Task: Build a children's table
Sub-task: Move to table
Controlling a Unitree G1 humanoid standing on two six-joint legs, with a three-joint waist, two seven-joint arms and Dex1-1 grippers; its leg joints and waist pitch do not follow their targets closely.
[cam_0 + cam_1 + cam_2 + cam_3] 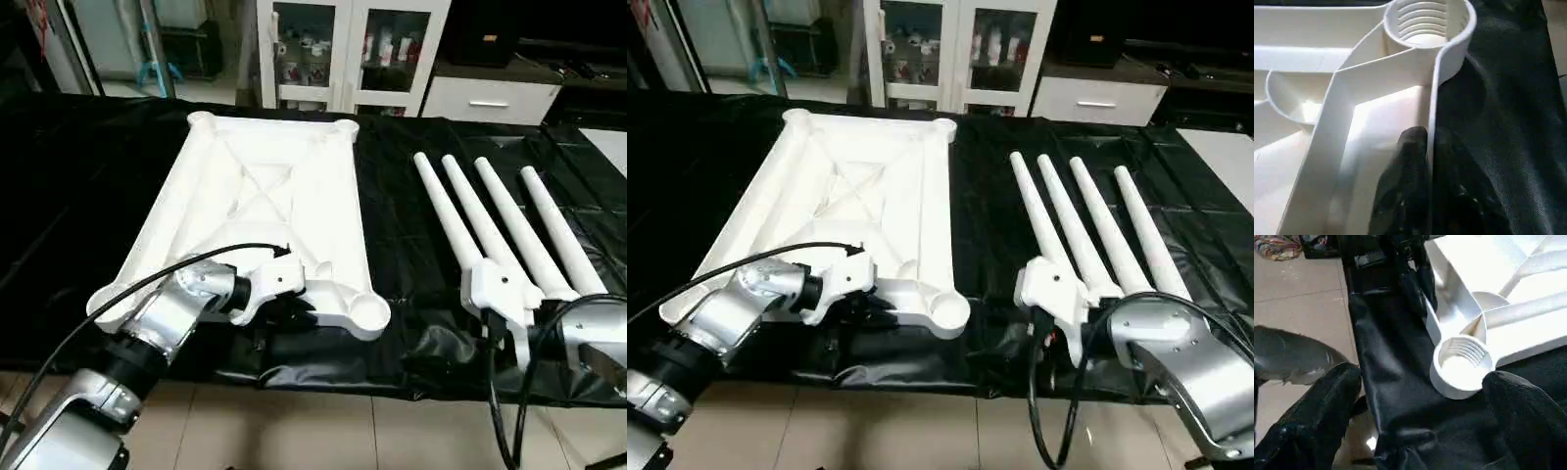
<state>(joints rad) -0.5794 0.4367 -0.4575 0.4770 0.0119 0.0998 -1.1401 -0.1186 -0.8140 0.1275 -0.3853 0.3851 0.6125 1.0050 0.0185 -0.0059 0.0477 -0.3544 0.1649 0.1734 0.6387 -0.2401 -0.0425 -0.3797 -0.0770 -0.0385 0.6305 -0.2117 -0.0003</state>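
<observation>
The white tabletop (265,196) lies upside down on the black-covered table, with its X ribs up and a threaded socket (369,311) at its near right corner. My left gripper (1427,137) is at the tabletop's near edge, just left of that socket. It is shut on the thin rim wall, one black finger (1408,166) inside the rim and one outside. Several white tube legs (490,215) lie side by side to the right. My right gripper (1422,377) stands open at the legs' near ends, holding nothing, and its wrist view faces the socket (1462,362).
A black cloth (411,245) covers the table and hangs over its front edge above the tiled floor (294,421). A white cabinet with glass doors (343,49) stands behind the table. A black cable (118,294) loops over my left forearm.
</observation>
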